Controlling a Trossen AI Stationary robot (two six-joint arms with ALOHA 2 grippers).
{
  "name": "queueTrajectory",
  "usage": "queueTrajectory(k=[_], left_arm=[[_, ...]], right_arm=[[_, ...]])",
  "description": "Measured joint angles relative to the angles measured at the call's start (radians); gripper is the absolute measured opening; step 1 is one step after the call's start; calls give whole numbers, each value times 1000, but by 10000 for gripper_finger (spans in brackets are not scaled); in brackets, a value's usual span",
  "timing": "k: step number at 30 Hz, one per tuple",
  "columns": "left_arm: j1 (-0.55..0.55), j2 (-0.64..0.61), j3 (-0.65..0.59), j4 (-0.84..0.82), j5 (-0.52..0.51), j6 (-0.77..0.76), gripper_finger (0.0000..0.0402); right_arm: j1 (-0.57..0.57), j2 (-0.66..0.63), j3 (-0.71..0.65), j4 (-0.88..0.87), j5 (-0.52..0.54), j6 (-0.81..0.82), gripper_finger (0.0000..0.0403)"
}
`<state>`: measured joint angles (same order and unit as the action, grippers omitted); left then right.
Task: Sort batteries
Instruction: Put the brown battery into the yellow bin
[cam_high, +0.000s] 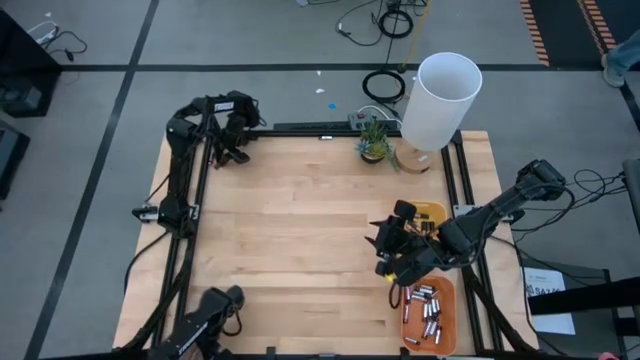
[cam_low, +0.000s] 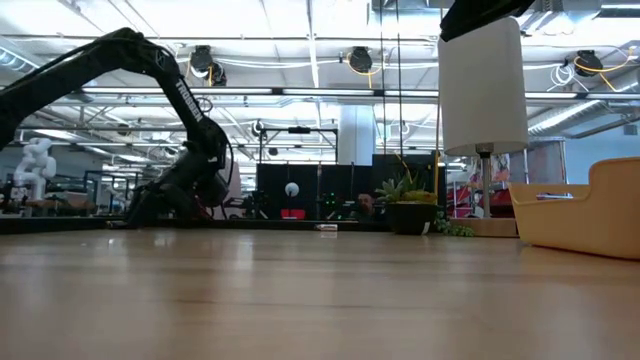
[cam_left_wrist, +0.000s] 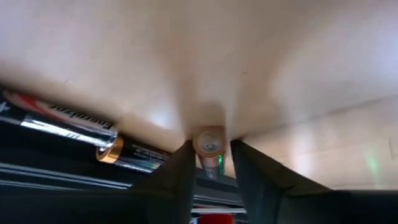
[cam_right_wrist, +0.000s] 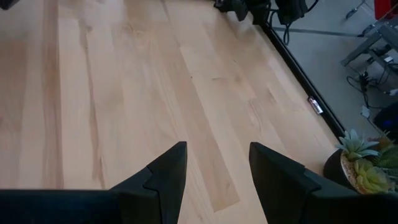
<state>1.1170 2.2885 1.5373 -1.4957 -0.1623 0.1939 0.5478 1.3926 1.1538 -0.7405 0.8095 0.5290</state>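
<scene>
The left gripper (cam_high: 235, 150) sits at the table's (cam_high: 300, 220) eleven o'clock corner, fingers (cam_left_wrist: 180, 171) pinching an end-on battery (cam_left_wrist: 209, 142) — two more cells (cam_left_wrist: 93, 140) lie just beside it. At four o'clock the right gripper (cam_high: 385, 245) hangs spread and empty beside a yellow tray (cam_high: 432, 212). At five o'clock, an orange tray (cam_high: 447, 300) holds many batteries (cam_high: 424, 312).

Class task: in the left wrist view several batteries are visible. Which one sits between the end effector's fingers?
The battery seen end-on, its round copper-coloured face between the left end effector fingers. The other batteries lie lengthwise, off to one side.
</scene>
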Motion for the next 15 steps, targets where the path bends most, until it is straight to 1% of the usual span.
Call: queueTrajectory(k=[5, 11, 15], left_arm=[[-23, 1, -1, 0, -14, 53, 50], [-54, -5, -2, 0, -6, 101, 48], [-82, -53, -3, 4, 26, 111, 48]], right_arm=[[-13, 0, 0, 14, -1, 0, 167], [-18, 0, 0, 15, -2, -3, 167], [-18, 0, 0, 15, -4, -3, 167]])
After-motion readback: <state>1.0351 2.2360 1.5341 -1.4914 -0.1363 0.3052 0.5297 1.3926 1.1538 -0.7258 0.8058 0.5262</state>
